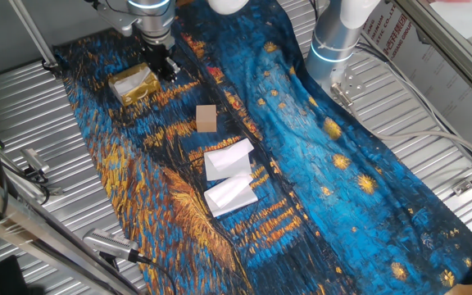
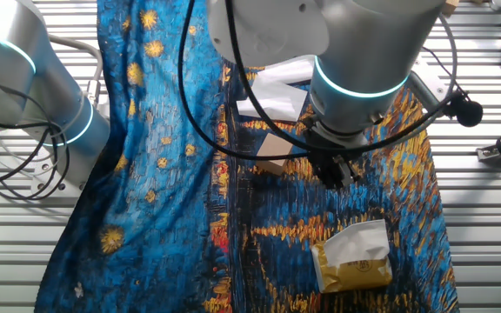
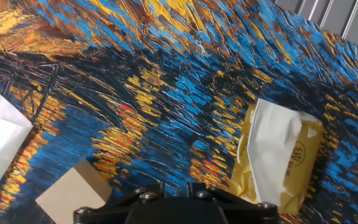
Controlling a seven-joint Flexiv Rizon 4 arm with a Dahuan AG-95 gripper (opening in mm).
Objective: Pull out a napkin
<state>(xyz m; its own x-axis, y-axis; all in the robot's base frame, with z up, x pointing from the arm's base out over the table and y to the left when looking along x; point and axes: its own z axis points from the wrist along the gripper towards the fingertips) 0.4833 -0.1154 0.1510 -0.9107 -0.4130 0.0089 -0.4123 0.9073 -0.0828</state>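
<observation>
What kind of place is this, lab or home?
Most likely a robotics lab bench. A ribbed metal table carries a blue and gold painting-print cloth, a second white robot arm stands at the table's edge, and loose black cables trail beside it.

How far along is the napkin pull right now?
Nothing looks pulled yet: the napkin lies across the gold packet. In hand: the pincer hangs above the cloth beside the packet, gripping nothing I can see. Left: descend, grip the napkin, draw it out.
</observation>
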